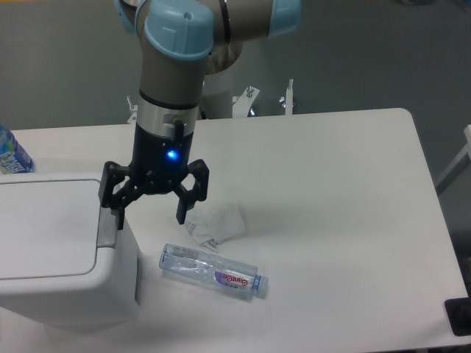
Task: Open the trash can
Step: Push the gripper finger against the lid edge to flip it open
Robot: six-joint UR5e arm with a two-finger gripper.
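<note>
Gripper (148, 220) open, over trash can (51, 250) edge.
I read its left finger just above the grey push tab (109, 229); lid lies beyond, away from the bottle (212, 270).

One trash can (51, 250), one gripper (149, 218), two bottles (212, 270) (11, 154) and one crumpled paper (215, 223) are being counted.

A clear plastic bottle (213, 270) lies on its side on the worktop (346, 198), below and to the right of the pincer (149, 217). Its label carries a red brand word that looks like "Contrex", too blurred to be sure. The blue-labelled bottle (11, 153) far left of the pincer shows no legible print.
</note>
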